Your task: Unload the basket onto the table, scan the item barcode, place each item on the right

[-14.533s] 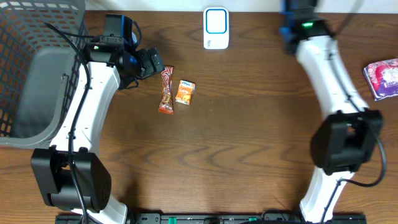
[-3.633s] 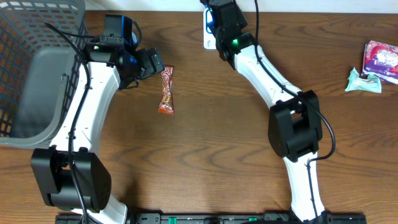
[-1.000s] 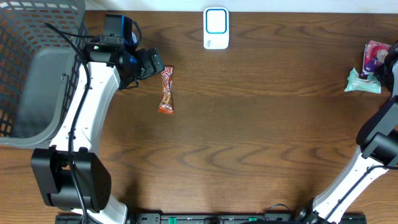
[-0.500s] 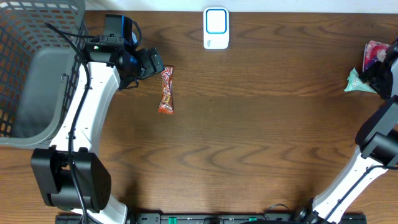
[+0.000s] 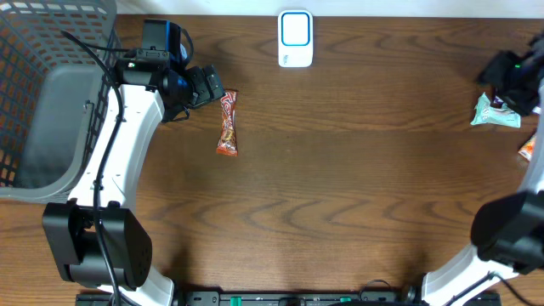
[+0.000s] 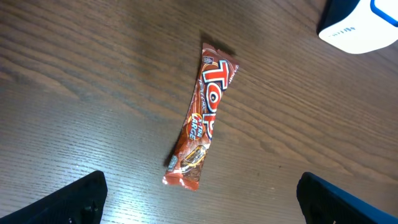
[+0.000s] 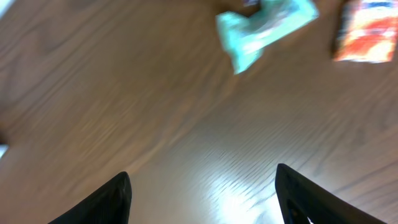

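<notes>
The orange packet (image 5: 529,149) is judged scanned and laid aside; the candy bar (image 5: 227,123) is left unscanned. Left tool (image 6: 199,198) and right tool (image 7: 204,199) are released, empty.

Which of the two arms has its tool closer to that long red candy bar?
Left. The left tool sits open just up and left of the candy bar, not touching it. The right tool is far across the table, by the teal packet.

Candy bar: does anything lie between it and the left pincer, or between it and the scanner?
Nothing visible. The open left pincer faces the candy bar directly, and only table wood lies between it and the scanner.
</notes>
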### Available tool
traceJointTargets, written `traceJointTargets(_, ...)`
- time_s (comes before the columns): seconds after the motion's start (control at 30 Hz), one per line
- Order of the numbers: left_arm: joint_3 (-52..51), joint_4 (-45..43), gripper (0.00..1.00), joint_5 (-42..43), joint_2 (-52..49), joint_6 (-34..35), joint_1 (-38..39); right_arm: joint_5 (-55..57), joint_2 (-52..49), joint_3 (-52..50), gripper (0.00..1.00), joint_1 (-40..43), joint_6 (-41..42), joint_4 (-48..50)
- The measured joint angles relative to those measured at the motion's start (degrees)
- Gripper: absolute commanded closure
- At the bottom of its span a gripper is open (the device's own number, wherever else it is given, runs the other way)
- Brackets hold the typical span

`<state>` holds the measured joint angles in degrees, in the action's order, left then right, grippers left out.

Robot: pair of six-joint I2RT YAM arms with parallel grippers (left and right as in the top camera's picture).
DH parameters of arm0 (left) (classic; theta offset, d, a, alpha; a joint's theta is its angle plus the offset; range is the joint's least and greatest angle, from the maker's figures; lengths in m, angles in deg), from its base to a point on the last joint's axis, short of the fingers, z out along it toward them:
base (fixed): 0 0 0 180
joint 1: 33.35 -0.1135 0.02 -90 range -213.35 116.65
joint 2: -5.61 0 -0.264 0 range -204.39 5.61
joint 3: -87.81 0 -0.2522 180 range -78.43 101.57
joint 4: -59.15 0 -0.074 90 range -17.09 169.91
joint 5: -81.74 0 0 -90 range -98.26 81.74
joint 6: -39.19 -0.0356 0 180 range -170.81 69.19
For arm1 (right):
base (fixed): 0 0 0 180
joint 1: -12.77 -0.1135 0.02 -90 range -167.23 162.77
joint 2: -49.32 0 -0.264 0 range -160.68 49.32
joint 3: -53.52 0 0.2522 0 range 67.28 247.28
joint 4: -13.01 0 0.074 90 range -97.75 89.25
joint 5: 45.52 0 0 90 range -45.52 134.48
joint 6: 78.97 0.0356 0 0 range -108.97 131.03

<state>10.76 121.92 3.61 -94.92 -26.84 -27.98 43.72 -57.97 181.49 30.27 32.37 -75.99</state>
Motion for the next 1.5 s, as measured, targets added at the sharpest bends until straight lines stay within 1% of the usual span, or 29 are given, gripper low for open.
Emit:
traceJointTargets(0.03,0.0,0.0,0.02,0.0,0.0,0.0,0.0,-0.13,0.98,0.02,0.26,-1.81,-0.24,-1.09)
traceJointTargets(0.07,0.0,0.0,0.02,0.0,0.0,0.0,0.0,-0.26,1.64,0.02,0.21,-3.56,-0.55,-2.14)
traceJointTargets(0.13,0.0,0.0,0.02,0.0,0.0,0.0,0.0,-0.39,2.12,0.04,0.01,-6.29,-0.63,-3.72)
traceJointTargets(0.27,0.0,0.0,0.02,0.0,0.0,0.0,0.0,-0.66,2.01,0.02,0.01,-12.13,-1.29,-5.57)
traceJointTargets(0.43,0.0,0.0,0.02,0.0,0.0,0.0,0.0,-1.03,1.99,0.02,0.01,-17.86,-1.27,-4.98)
traceJointTargets(0.63,0.0,0.0,0.02,0.0,0.0,0.0,0.0,-0.7,1.92,0.02,0.01,-21.77,-1.25,2.08)
traceJointTargets(0.77,0.0,0.0,0.02,0.0,0.0,0.0,0.0,1.77,1.62,0.02,0.01,-21.79,-0.44,4.33)
traceJointTargets(1.0,0.0,0.0,0.02,0.0,0.0,0.0,0.0,7.93,-1.07,0.02,0.01,-18.6,3.48,3.02)
traceJointTargets(1.2,0.0,0.0,0.03,0.0,0.0,0.0,0.0,9.49,-4.04,-0.02,0.01,-16.55,4.28,2.14)
traceJointTargets(1.5,0.0,0.0,0.02,0.0,0.0,0.0,0.0,9.62,-4.11,-0.02,0.01,-16.55,4.37,2.12)
